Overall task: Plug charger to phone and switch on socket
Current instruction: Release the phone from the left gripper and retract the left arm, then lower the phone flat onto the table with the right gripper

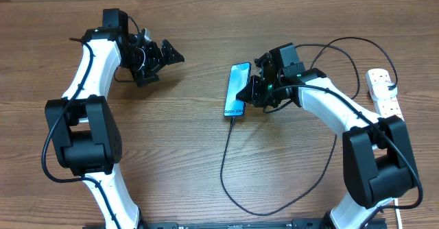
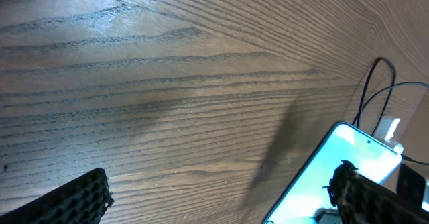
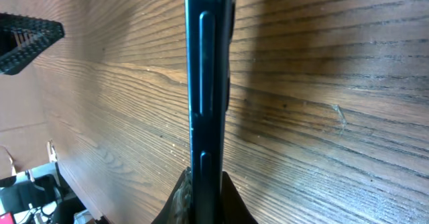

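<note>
The phone [image 1: 238, 88] shows its light blue screen in the overhead view, its white band toward the front. My right gripper [image 1: 252, 92] is shut on its right long edge. In the right wrist view the phone's dark side edge [image 3: 208, 83] stands between my fingers [image 3: 206, 197]. The charger, a thin black cable [image 1: 224, 167], runs from the phone's near end in a loop toward the front; its tip [image 1: 232, 118] touches the phone, and I cannot tell whether it is seated. The socket [image 1: 383, 92] lies at the far right. My left gripper [image 1: 161, 61] is open and empty, left of the phone [image 2: 322, 177].
Bare wooden tabletop lies between the two arms. The cable loop reaches the front edge [image 1: 267, 213]. Black cables [image 1: 343, 44] arc from the right arm toward the socket. The left gripper's fingers [image 2: 221, 194] frame bare wood.
</note>
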Controlling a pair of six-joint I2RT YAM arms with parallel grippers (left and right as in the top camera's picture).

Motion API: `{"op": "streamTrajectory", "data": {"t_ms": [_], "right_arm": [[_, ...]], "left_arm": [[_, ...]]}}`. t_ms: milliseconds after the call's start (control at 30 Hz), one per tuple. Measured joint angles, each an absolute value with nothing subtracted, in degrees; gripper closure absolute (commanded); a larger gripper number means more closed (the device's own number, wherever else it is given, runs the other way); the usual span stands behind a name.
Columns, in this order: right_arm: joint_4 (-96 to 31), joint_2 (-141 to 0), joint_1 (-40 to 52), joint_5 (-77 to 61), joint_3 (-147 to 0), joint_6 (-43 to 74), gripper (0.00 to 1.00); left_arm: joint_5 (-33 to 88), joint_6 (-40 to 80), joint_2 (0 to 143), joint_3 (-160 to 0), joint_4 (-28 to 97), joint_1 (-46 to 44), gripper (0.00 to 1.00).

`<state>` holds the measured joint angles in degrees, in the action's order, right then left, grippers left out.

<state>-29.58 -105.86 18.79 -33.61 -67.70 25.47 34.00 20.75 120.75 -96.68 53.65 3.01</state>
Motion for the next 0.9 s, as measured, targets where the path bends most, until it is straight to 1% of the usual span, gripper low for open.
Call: {"op": "streamTrajectory", "data": {"t_ms": [533, 900], "right_arm": [[-30.06, -106.80, 18.79, -33.65, -67.70, 20.82, 0.96], [-30.09, -106.80, 18.79, -32.60, -67.70, 20.23, 0.96]], "left_arm": [[34.00, 20.75, 120.75, -96.68, 53.65, 3.01, 0.00], [34.00, 20.75, 120.75, -96.68, 53.65, 3.01, 0.00]]}}
